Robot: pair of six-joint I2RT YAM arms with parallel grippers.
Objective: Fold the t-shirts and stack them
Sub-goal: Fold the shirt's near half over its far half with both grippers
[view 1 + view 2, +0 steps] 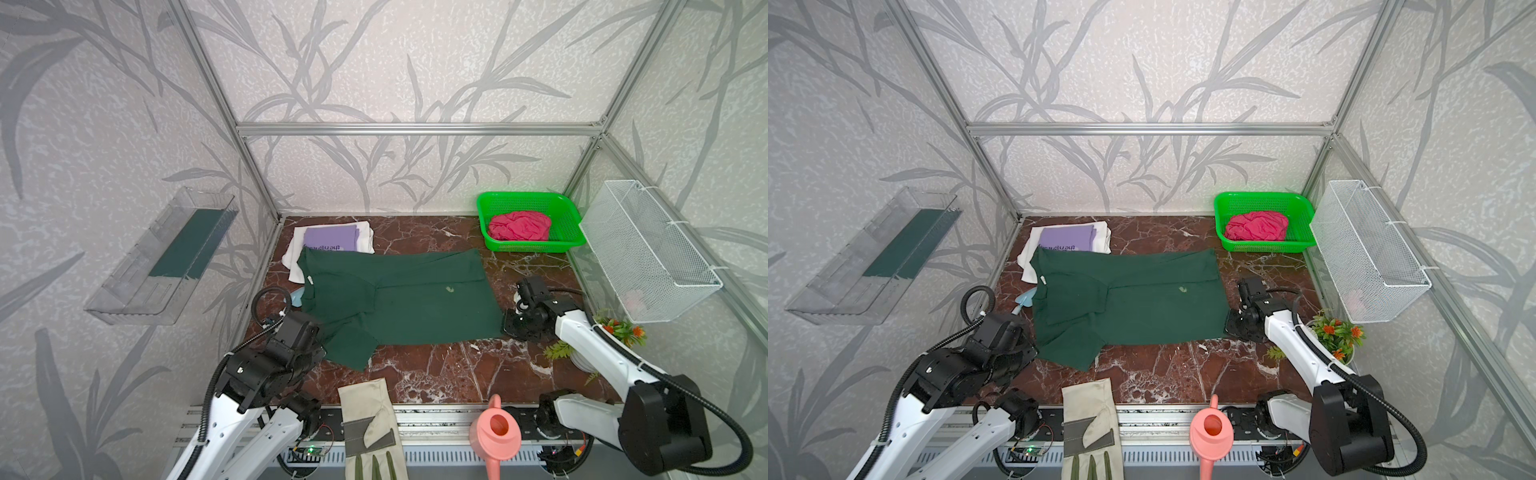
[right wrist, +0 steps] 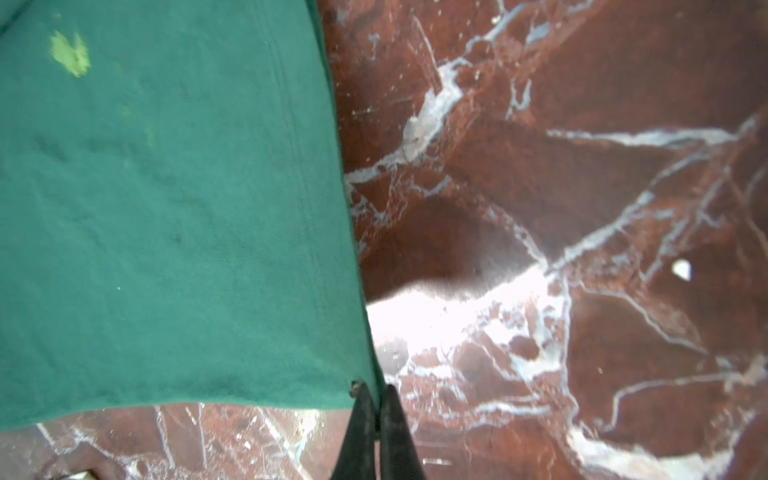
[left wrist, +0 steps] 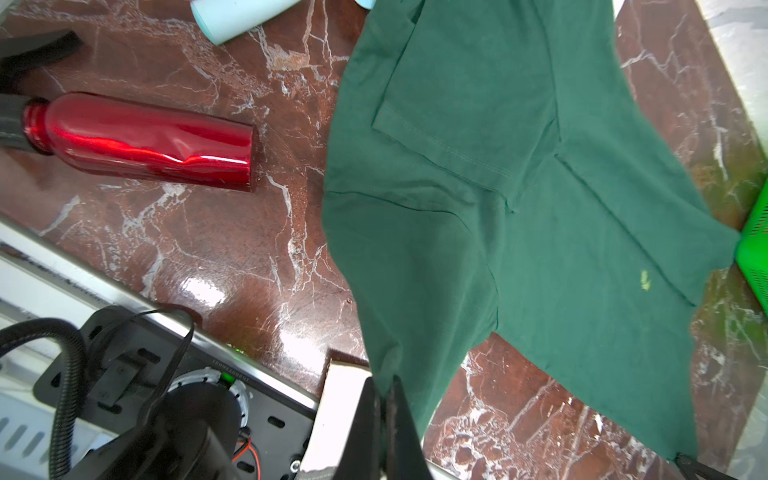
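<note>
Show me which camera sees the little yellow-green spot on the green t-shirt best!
The right wrist view: the yellow-green spot looks big and close there on the dark green t-shirt. The left wrist view shows it small and far off; both top views show only a tiny fleck.

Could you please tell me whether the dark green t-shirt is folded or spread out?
Mostly spread: the dark green t-shirt lies wide across the marble table, with only its far side folded in.
</note>
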